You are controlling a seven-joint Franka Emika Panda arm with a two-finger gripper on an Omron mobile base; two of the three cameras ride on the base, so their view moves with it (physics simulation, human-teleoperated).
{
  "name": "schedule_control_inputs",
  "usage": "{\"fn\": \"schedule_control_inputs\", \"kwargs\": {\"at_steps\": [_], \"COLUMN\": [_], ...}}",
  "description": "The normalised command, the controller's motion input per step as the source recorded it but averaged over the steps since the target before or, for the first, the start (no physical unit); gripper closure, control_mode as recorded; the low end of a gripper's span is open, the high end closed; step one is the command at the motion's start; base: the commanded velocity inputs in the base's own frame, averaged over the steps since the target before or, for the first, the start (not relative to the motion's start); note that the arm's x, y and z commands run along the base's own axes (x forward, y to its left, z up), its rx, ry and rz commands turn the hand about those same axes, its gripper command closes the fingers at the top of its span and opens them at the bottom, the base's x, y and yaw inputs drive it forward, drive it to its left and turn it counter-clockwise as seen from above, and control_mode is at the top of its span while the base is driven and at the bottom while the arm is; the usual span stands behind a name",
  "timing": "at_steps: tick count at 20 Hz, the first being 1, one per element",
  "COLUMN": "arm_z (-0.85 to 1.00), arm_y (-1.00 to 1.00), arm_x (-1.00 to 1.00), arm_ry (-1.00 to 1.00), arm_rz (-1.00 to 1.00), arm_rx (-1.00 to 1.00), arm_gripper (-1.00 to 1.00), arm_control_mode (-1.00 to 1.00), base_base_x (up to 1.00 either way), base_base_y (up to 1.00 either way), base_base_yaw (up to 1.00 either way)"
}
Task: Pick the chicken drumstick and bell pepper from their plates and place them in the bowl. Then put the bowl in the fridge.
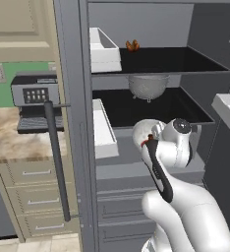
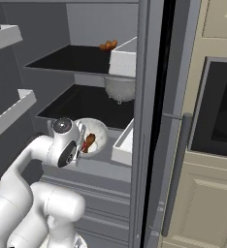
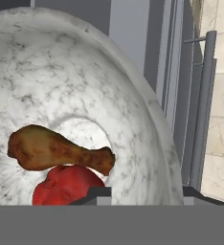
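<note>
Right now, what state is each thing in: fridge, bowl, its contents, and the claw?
Tall grey steel fridge: doors open, dark shelves exposed.
Whitish-grey speckled bowl: upright, inside the fridge in front of the arm.
Brown chicken drumstick: in the bowl, lying beside the pepper.
Glossy red bell pepper: in the bowl, beside the drumstick.
Claw: at the bowl's rim; open or shut cannot be told.

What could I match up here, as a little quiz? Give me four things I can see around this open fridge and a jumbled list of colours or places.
Things:
1. chicken drumstick
2. bell pepper
3. bowl
4. colander

Descriptions:
A. glossy red, beside the meat
B. whitish-grey marbled, holding both foods
C. brown, lying beside the red vegetable
D. steel, standing under the fridge's upper shelf

Pairs: 1-C, 2-A, 3-B, 4-D
</note>
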Motion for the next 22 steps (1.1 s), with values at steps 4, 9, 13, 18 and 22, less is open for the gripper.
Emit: {"fn": "schedule_control_inputs", "kwargs": {"at_steps": [4,9,13,18,22], "arm_z": [0.0,0.0,0.0,0.0,0.0], "arm_y": [0.0,0.0,0.0,0.0,0.0], "arm_x": [0.0,0.0,0.0,0.0,0.0], "arm_ry": [0.0,0.0,0.0,0.0,0.0], "arm_rz": [0.0,0.0,0.0,0.0,0.0], "arm_rx": [0.0,0.0,0.0,0.0,0.0], "arm_gripper": [1.0,1.0,1.0,1.0,1.0], "arm_control_mode": [1.0,1.0,1.0,-1.0,-1.0], "base_base_x": [0.0,0.0,0.0,0.0,0.0], "base_base_y": [0.0,0.0,0.0,0.0,0.0], "base_base_yaw": [0.0,0.0,0.0,0.0,0.0]}}
